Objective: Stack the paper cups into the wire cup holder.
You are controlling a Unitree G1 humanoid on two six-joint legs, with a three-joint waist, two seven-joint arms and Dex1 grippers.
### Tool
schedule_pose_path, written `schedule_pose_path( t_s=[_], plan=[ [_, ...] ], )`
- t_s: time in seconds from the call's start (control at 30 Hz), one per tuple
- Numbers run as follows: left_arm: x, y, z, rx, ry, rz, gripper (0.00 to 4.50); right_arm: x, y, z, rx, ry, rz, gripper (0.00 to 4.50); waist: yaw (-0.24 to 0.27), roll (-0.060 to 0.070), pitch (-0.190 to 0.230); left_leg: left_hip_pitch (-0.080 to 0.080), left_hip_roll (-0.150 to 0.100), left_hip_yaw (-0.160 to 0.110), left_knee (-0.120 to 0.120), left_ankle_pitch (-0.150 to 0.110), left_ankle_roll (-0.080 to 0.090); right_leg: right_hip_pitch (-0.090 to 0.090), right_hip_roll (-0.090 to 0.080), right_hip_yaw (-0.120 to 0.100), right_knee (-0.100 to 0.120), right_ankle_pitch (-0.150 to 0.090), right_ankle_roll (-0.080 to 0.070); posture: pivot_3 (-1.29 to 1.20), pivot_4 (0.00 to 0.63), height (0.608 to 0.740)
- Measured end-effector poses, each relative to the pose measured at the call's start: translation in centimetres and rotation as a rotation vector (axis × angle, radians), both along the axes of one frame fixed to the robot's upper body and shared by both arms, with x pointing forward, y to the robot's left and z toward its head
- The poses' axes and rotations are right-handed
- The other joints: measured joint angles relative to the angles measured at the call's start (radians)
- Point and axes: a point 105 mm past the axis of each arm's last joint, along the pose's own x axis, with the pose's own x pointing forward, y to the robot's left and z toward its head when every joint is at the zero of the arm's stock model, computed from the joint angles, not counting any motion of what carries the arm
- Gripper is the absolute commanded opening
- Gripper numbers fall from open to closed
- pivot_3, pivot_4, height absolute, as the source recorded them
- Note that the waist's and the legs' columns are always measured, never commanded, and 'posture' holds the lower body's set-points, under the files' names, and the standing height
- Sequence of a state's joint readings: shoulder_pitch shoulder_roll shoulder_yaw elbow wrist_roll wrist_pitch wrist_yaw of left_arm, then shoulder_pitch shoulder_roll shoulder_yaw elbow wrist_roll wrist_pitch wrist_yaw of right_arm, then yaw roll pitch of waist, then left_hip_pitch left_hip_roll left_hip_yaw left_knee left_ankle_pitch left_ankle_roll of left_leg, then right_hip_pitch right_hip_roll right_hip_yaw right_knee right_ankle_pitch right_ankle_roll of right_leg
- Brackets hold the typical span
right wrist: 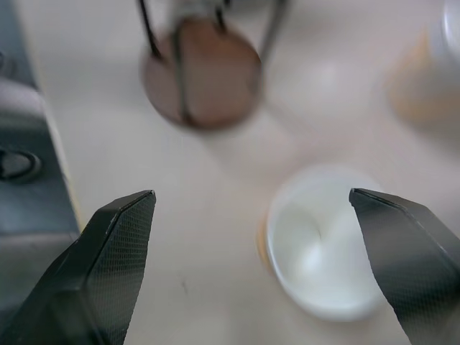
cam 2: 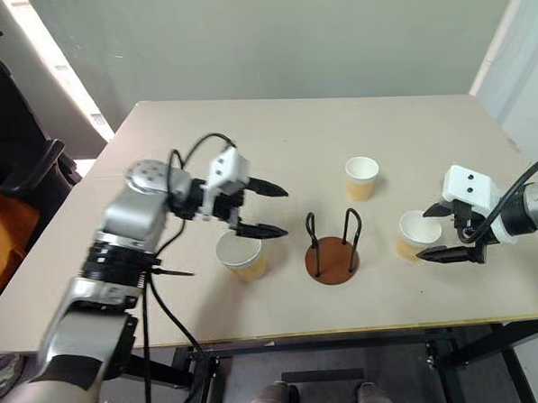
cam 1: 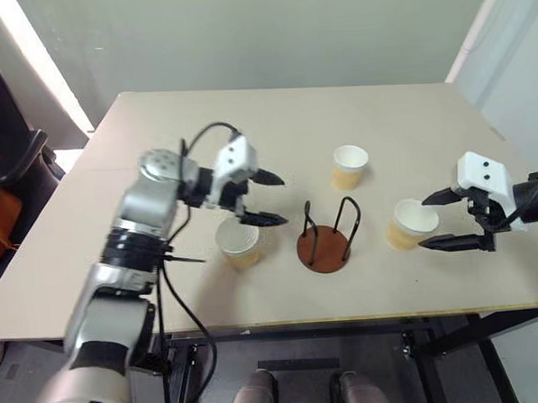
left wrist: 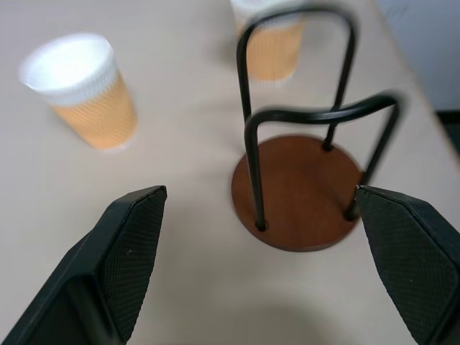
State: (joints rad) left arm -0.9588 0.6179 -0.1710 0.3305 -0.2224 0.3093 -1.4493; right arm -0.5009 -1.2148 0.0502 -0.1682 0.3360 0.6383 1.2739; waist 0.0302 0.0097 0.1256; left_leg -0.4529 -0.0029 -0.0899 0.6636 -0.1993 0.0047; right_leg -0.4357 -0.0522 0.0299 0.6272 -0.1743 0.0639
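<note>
Beige table (cam 1: 274, 120), no readable writing. Nearest, left gripper (cam 1: 264, 198) fingers wide above one cup (cam 1: 238, 243); wire cup holder (cam 1: 324, 239) just beside, empty; right gripper (cam 1: 444, 219) wide above a second cup (cam 1: 411, 224) near the right edge. Third cup (cam 1: 349, 167) farther back, open tabletop beyond.

a pale beige table (cam 1: 165, 288) carries the wire cup holder (cam 1: 324, 245) near its front edge, with three upright paper cups around it: left (cam 1: 239, 243), behind (cam 1: 349, 167) and right (cam 1: 409, 224).
</note>
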Motion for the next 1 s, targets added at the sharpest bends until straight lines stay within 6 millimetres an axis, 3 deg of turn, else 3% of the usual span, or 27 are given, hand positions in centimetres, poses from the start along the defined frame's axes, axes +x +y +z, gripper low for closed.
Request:
schedule_pose_path(
  t_s=[0.17, 0.3, 0.43, 0.57, 0.87, 0.93, 1.0],
  plan=[
    [-3.8, 1.8, 3.5, -0.105, 0.015, -0.065, 4.47, 0.5, -0.2, -1.6, -0.042, 0.01, -0.015, 4.5, -0.006, 0.0, 0.0, 0.0, 0.0, 0.0, -0.001, -0.001, 0.0, 0.0, 0.0, 0.0, 0.0, -0.001, 0.001, 0.0, 0.15, 0.74],
    [-6.3, 1.8, 3.3, -0.138, 0.064, -0.071, 4.47, 1.3, 0.3, -3.3, -0.038, 0.02, -0.026, 4.5, -0.005, 0.001, 0.0, 0.001, 0.0, 0.0, 0.0, -0.001, 0.0, 0.0, -0.001, 0.0, 0.001, -0.003, -0.002, 0.0, 0.15, 0.74],
    [-7.3, 1.2, 3.4, -0.137, 0.065, -0.06, 4.47, 1.8, 0.6, -4.0, -0.046, 0.024, -0.027, 4.5, -0.003, 0.0, 0.0, 0.001, 0.0, 0.0, 0.0, 0.0, 0.0, 0.001, -0.001, 0.0, 0.0, -0.004, -0.007, 0.0, 0.15, 0.74],
    [-7.5, 1.0, 3.5, -0.137, 0.053, -0.029, 4.5, 2.3, 0.4, -4.5, -0.064, 0.022, -0.04, 3.32, -0.005, 0.0, 0.0, 0.004, 0.0, 0.0, -0.001, 0.0, -0.001, 0.002, -0.002, 0.0, 0.0, -0.004, -0.007, 0.0, 0.15, 0.74],
    [-7.0, 2.3, 4.1, -0.13, 0.024, 0.051, 4.5, 2.7, 0.8, -3.7, -0.091, -0.008, 0.001, 0.02, -0.008, 0.001, 0.0, 0.003, 0.0, -0.001, -0.002, -0.001, -0.002, 0.002, -0.001, 0.0, 0.0, -0.005, -0.009, 0.0, 0.15, 0.74],
    [-6.7, 2.8, 4.1, -0.133, 0.026, 0.075, 4.5, 2.7, 0.9, -3.5, -0.1, -0.007, 0.025, 0.02, -0.008, 0.001, 0.0, 0.002, 0.0, -0.001, -0.002, -0.001, -0.003, 0.001, -0.001, 0.0, 0.0, -0.005, -0.009, 0.0, 0.15, 0.74],
    [-6.5, 3.4, 4.0, -0.13, 0.026, 0.099, 4.5, 2.5, 1.0, -2.1, -0.111, -0.01, 0.068, 0.02, -0.008, 0.004, 0.002, 0.0, 0.0, -0.001, -0.002, -0.002, -0.003, -0.002, -0.002, 0.001, 0.0, -0.005, -0.009, 0.0, 0.15, 0.74]
  ],
)
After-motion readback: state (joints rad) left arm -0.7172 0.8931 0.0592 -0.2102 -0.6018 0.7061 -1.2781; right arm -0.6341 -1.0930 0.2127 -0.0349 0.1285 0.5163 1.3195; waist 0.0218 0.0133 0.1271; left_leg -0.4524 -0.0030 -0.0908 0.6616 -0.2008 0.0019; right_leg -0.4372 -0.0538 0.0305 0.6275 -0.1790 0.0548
